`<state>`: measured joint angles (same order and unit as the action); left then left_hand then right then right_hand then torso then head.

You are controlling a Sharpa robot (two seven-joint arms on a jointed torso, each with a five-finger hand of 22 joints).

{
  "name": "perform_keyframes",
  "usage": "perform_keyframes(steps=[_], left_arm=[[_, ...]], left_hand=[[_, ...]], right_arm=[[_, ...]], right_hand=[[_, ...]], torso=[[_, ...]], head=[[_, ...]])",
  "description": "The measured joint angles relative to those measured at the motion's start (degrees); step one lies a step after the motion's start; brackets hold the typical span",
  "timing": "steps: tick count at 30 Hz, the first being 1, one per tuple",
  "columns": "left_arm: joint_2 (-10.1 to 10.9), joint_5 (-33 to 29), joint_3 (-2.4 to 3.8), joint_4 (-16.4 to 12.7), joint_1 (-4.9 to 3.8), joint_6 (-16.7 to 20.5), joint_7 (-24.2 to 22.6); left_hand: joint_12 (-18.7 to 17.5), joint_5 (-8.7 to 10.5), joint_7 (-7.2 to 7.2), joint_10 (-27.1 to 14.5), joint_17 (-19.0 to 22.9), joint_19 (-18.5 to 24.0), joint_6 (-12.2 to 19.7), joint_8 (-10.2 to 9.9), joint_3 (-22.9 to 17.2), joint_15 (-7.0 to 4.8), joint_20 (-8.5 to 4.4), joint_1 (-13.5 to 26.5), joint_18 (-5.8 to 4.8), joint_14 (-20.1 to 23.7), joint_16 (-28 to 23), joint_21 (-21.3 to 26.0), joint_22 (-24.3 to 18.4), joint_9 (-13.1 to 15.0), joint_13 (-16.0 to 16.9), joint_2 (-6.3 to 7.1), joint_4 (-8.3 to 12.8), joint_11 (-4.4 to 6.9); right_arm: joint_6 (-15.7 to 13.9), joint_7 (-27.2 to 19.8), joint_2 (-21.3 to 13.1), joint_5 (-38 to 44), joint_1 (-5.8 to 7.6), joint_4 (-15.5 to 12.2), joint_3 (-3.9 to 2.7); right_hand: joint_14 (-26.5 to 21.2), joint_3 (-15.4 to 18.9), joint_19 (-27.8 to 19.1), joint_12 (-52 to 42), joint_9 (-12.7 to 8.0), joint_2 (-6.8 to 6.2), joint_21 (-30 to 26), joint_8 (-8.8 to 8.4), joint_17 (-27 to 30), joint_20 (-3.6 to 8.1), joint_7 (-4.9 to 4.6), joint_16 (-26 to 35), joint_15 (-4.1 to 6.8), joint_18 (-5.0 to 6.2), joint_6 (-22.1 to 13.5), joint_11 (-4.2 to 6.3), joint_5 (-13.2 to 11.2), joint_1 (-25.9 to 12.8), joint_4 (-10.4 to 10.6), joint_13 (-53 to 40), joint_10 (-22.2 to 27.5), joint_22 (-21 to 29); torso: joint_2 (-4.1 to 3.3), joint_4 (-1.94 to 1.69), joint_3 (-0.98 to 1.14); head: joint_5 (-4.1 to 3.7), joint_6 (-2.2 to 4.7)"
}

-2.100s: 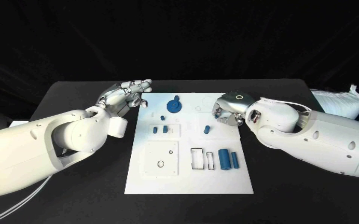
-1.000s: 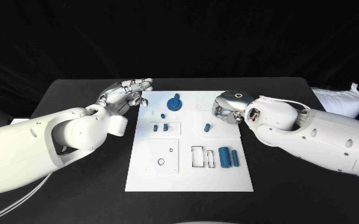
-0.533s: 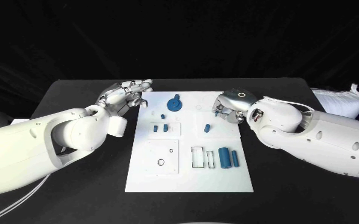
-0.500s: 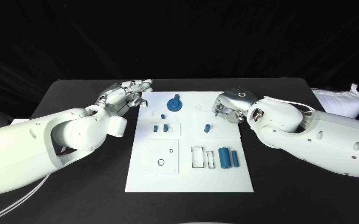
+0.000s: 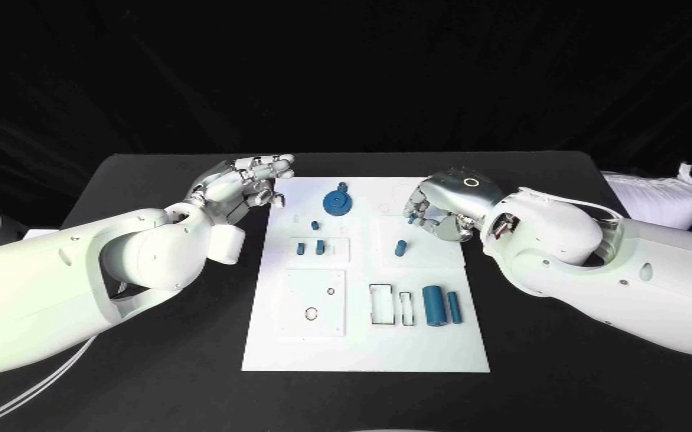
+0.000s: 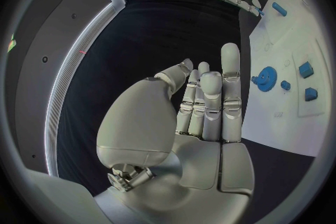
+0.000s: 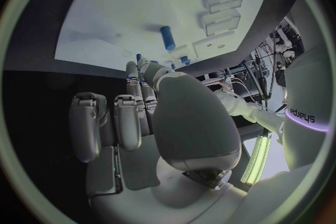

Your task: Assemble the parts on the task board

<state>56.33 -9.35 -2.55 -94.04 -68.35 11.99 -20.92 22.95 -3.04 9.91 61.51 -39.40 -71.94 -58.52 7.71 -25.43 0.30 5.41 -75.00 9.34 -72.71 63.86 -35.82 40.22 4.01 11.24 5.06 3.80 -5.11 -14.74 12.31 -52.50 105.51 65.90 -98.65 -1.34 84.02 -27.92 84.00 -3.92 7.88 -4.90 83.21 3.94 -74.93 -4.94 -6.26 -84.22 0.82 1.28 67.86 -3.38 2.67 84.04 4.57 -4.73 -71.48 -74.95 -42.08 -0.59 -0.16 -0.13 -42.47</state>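
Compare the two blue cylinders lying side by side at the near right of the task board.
The left cylinder is thicker than the right cylinder. The left cylinder is also a little longer; the right cylinder looks slim beside it. The left cylinder lies next to the small white-rimmed slots, the right cylinder nearer the task board's right edge. Both are blue, lie flat, parallel, with neither hand on them.

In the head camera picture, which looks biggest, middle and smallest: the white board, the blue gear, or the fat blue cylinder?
1. Task board, by far the largest.
2. Fat blue cylinder.
3. Blue gear. The cylinder looks clearly longer than the gear is wide.
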Motion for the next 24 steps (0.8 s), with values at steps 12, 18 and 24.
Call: perform_keyframes(steps=[12,18,24], left_arm=[[-0.4,0.0,-0.02,0.2,0.05,-0.1,0.1],[-0.7,0.0,-0.03,0.1,0.07,-0.1,0.1],[-0.9,0.0,-0.03,0.0,0.07,-0.2,0.1]], left_hand=[[0.0,0.0,0.0,-0.2,-0.1,0.0,0.0,0.0,0.0,0.0,0.0,0.0,0.0,0.0,0.0,0.0,0.0,0.0,0.0,0.0,0.0,-0.2],[0.0,0.0,0.2,-0.2,0.1,0.1,0.2,0.0,0.0,0.0,0.07,0.0,0.0,0.0,0.0,0.0,0.0,0.0,0.0,0.0,0.0,-0.2],[0.0,0.0,0.2,-0.4,0.2,0.2,0.2,0.0,0.2,0.21,0.21,0.4,0.0,0.2,0.0,0.2,-0.1,0.0,0.0,0.38,0.2,-0.4]], right_arm=[[-1.3,-0.1,4.7,-0.3,-0.56,-5.2,-0.09],[-1.2,-0.4,7.3,-0.3,-2.77,-5.0,0.5],[-0.7,-0.8,10.1,-0.2,-5.43,-3.7,1.12]], right_hand=[[0.0,0.0,0.0,0.0,0.0,-0.01,0.0,0.22,0.0,0.0,-0.02,0.0,0.0,0.0,0.0,-0.02,0.0,0.0,0.0,0.1,0.0,0.0],[0.0,-0.1,0.0,0.0,0.0,-0.01,0.0,0.22,0.0,0.0,-0.03,0.0,0.0,0.0,0.0,-0.02,0.0,0.0,-0.1,0.1,0.0,0.0],[0.0,-0.2,0.0,0.0,0.0,-0.1,0.0,0.2,0.0,0.0,-0.04,0.0,0.0,0.0,0.0,-0.06,0.0,-0.1,-0.2,0.2,0.0,0.0]], torso=[[0.01,-0.1,-0.02],[0.04,-0.13,-0.18],[0.04,-0.13,-0.22]], head=[[1.95,-0.63],[3.16,-1.37],[3.99,-1.83]])
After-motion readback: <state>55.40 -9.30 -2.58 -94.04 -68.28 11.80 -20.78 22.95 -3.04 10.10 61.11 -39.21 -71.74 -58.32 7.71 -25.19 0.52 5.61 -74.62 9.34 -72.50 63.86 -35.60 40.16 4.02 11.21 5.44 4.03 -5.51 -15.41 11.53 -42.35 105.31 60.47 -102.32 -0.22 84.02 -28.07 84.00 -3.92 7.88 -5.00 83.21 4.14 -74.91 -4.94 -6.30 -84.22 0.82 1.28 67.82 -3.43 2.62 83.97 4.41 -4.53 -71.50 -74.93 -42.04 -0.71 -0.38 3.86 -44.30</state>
